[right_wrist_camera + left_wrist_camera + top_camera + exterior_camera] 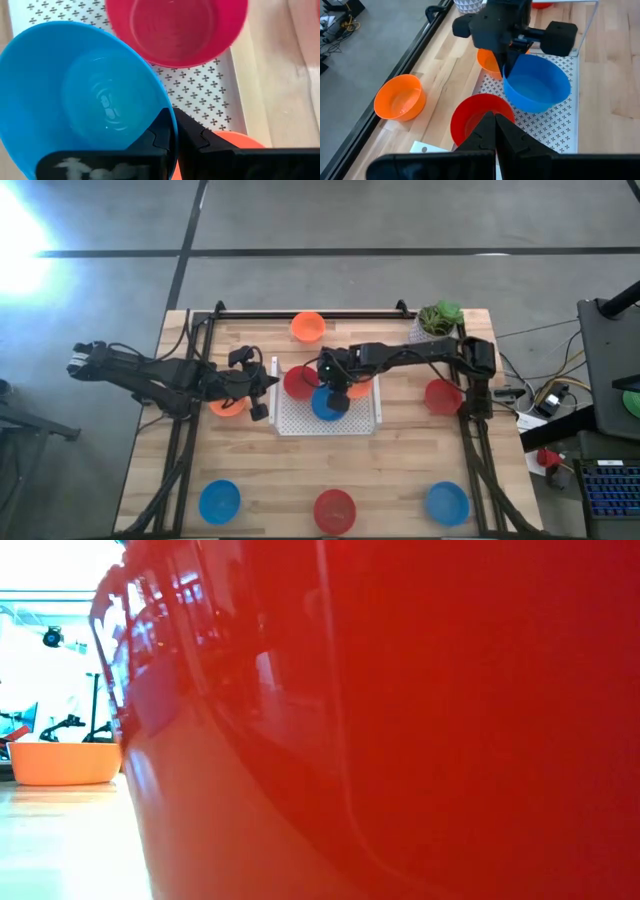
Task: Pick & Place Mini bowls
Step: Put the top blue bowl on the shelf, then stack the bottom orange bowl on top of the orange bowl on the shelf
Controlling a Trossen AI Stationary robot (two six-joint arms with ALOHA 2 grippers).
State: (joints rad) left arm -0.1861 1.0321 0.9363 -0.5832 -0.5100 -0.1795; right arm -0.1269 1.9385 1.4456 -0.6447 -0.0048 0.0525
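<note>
Tray: white perforated plastic tray (300, 420), table centre.
Held bowl: glossy blue round plastic mini bowl (75, 95), tilted over tray.
Right gripper (172, 132): clamped on its rim.
Left gripper (495, 131): fingers together, empty, by tray's left edge, over red plastic bowl (470, 117).

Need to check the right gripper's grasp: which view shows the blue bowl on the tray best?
The left wrist view: the whole blue bowl shows, the right gripper shut on its rim. The right wrist view crops it, the high view shows it small under the arm, and the low view misses it.

No legible text, labels, brands or numbers on anything in view.
</note>
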